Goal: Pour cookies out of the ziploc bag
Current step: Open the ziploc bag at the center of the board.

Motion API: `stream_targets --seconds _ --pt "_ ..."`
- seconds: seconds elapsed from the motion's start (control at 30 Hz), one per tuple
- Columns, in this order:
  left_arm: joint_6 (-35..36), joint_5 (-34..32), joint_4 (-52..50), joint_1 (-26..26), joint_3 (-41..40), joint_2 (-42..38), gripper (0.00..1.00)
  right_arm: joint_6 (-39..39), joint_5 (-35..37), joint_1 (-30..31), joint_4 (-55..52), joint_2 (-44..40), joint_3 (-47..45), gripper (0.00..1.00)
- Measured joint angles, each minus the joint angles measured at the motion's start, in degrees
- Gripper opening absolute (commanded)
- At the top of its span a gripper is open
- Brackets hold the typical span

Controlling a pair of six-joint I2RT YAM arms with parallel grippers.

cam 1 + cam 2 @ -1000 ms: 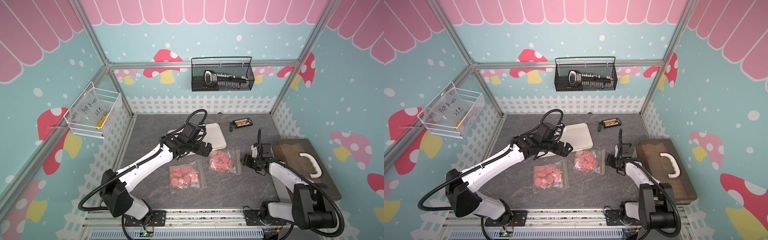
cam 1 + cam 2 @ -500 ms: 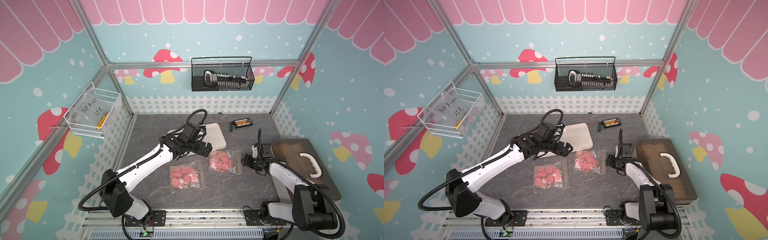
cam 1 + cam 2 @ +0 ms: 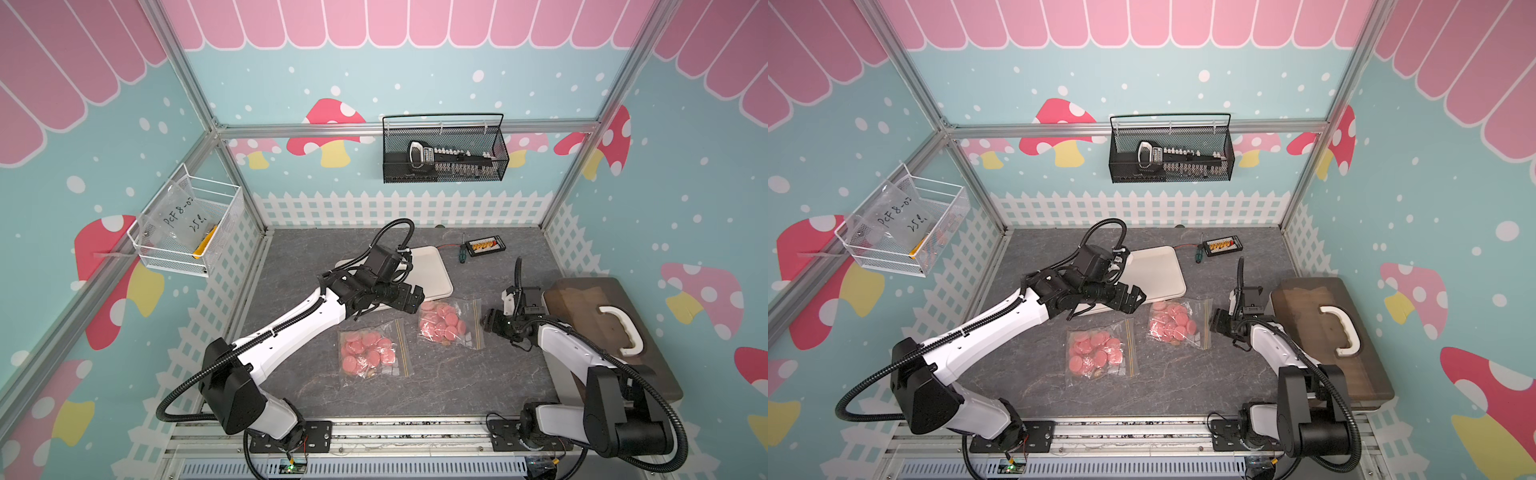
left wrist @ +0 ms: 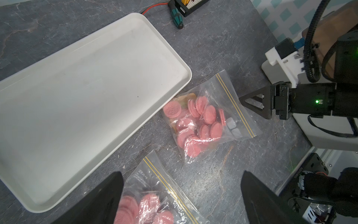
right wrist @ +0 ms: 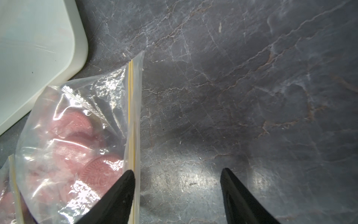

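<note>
The cookies [image 3: 442,323] lay in two bags [image 3: 470,334] on the bench [image 3: 457,386] beside the tray [image 3: 434,266]. The left pincer [image 3: 415,301] gaped wide, empty, over the tray's corner. The right pincer [image 3: 486,325], partly open, gripped nothing.

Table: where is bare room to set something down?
Bare: the front strip of the table, between the nearer bag and the base rail; also the patch between the tray, the black box and the brown-lidded bin. Crowded: the middle, where the left gripper and right gripper flank the farther bag.
</note>
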Motion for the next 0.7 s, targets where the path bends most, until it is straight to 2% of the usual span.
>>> stream_targets --seconds 0.23,0.47,0.7 --pt "0.0 -0.2 0.0 0.0 -0.1 0.0 0.99 -0.1 -0.5 0.0 1.2 0.9 0.0 0.63" --pt "0.0 -0.5 0.2 0.0 -0.7 -0.4 0.99 0.0 -4.0 0.0 4.9 2.3 -0.7 0.54" --pt "0.0 -0.7 0.2 0.0 -1.0 -0.7 0.99 -0.1 -6.1 0.0 6.6 3.3 -1.1 0.38"
